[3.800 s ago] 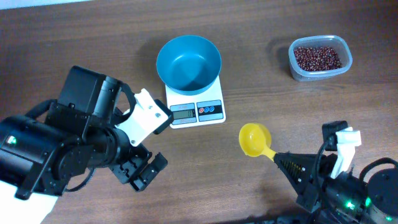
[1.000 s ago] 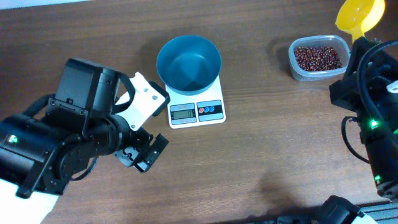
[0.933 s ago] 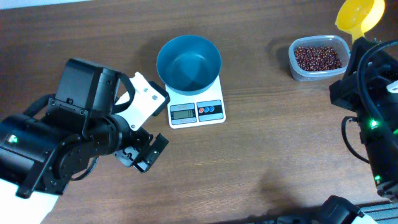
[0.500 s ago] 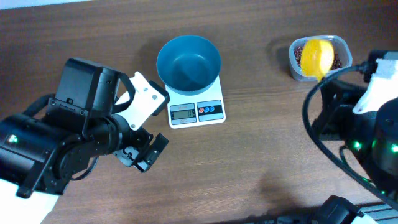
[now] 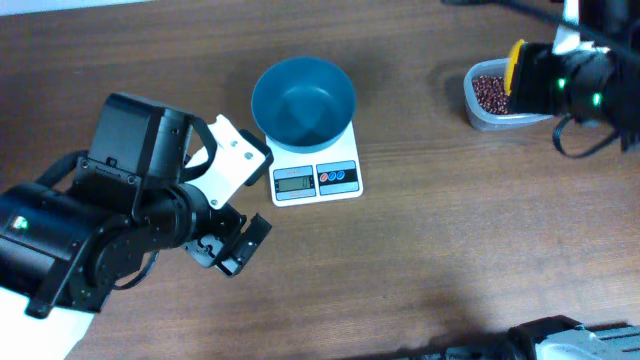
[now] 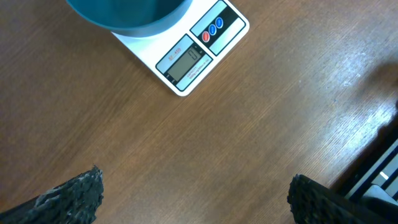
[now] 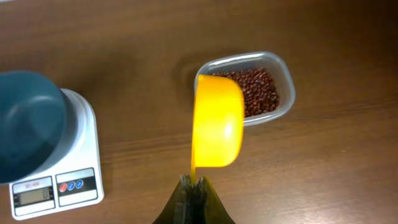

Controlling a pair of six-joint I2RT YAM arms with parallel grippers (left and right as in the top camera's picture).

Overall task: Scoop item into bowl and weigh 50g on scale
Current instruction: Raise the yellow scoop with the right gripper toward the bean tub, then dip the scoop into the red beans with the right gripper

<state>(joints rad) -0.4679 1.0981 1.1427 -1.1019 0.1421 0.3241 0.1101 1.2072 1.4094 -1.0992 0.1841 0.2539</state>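
Observation:
The teal-blue bowl stands empty on the white scale; both also show in the right wrist view, bowl and scale, and in the left wrist view, bowl and scale. The red-brown beans lie in a clear tub at the far right. My right gripper is shut on the handle of a yellow scoop, which hangs tilted over the tub's left end. My left gripper is open and empty above bare table in front of the scale.
The left arm's black body fills the left front of the table. The right arm reaches in at the far right by the tub. The table's front edge shows in the left wrist view.
My right arm has carried the yellow scoop from the table's front right up past the tub and back over its left end, turning the scoop on edge. The left arm has barely moved.

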